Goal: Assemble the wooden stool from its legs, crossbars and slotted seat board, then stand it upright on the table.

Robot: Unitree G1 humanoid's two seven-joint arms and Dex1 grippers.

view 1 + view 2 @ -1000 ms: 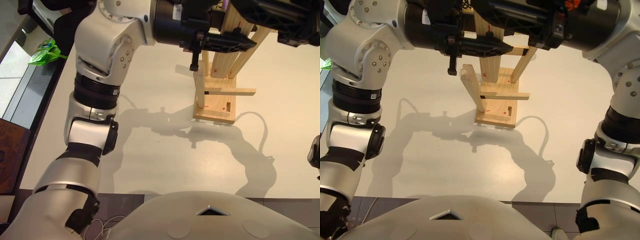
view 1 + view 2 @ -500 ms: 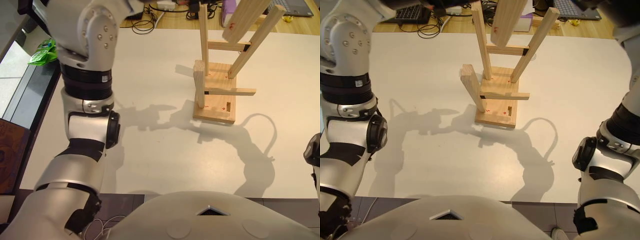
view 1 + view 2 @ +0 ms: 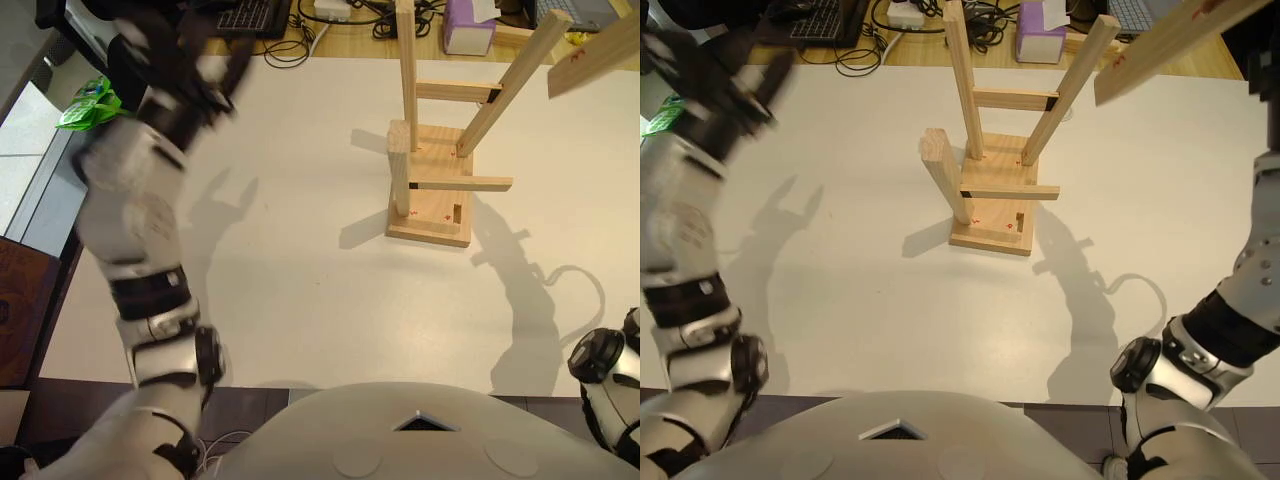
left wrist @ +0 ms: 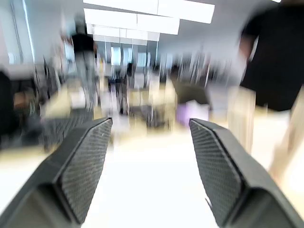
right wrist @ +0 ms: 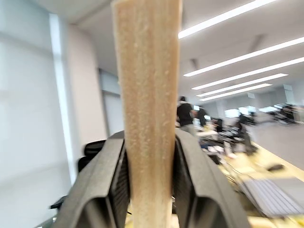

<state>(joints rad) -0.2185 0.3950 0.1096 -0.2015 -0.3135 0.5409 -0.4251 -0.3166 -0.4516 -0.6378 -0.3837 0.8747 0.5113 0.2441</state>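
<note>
Findings, head views. The stool sits upside down at about 1 o'clock of the table (image 3: 300, 300), with the seat board (image 3: 430, 215) flat on the surface. I judge this is so the legs can be dropped in from above.

Three legs stand in the board. One is upright at its 11 o'clock corner (image 3: 406, 60), one slants at 1 o'clock (image 3: 505, 85), and one is at 7 o'clock (image 3: 400, 165). An upper crossbar (image 3: 455, 92) joins the two far legs. A lower crossbar (image 3: 460, 183) runs out from the near leg with its other end free. An open slot (image 3: 456, 213) shows at the board's 5 o'clock corner, which I take to be the seat for the last leg.

Right gripper (image 5: 149, 161): its fingers (image 5: 111, 180) are pressed onto the fourth leg (image 3: 1170, 45), held raised at 2 o'clock of the stool, well apart from it.

Left gripper (image 4: 151, 142): its fingers (image 4: 80, 166) are spread with nothing between them. It is lifted at 10 o'clock, well off the work, which leaves the stool unobstructed.

Limits of inspection:
- The held leg is cut off at the frame edge, so its ends cannot be checked.
- The left arm is blurred.
- I cannot tell whether the standing legs are fully seated, nor whether the lower crossbar's free end lines up with the open corner.
</note>
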